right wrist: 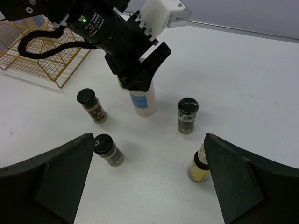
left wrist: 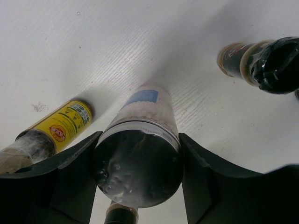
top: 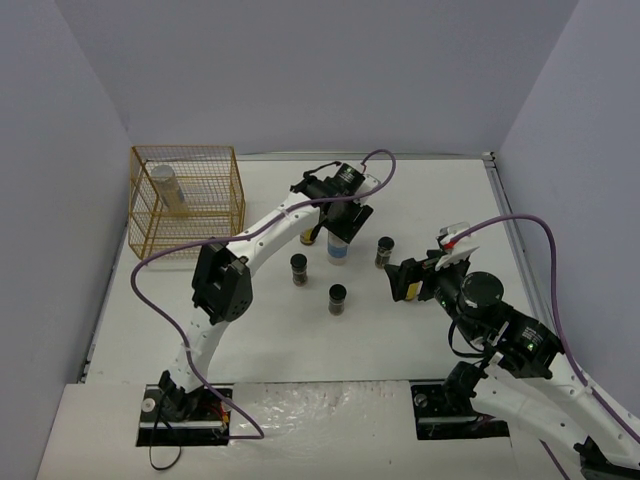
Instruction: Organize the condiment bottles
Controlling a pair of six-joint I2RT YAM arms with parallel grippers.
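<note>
Two hands show in my views. The left hand (top: 342, 228) grips a pale jar (left wrist: 145, 112), its fingers (left wrist: 79, 168) pressed against both sides of the dark lid. The jar stands upright on the table (top: 420, 340). A yellow bottle (left wrist: 65, 123) is just beside it, with three dark jars (top: 298, 268) near. My right hand (right wrist: 148, 137) hangs wide open. A second pale jar (top: 166, 187) sits in the wire basket (top: 215, 160).

White table (top: 420, 200), faintly ribbed. Standing on it: pale blue-labelled jar (right wrist: 143, 100) right between the left gripper (right wrist: 139, 85) fingers, yellow bottle (left wrist: 65, 123) just beside them. Three dark black-lidded jars (right wrist: 91, 105) upright near that gripper, apart from each other. Second yellow bottle (right wrist: 198, 168) well below the right gripper (right wrist: 148, 140). Yellow wire basket (top: 185, 200) well apart from both grippers.
</note>
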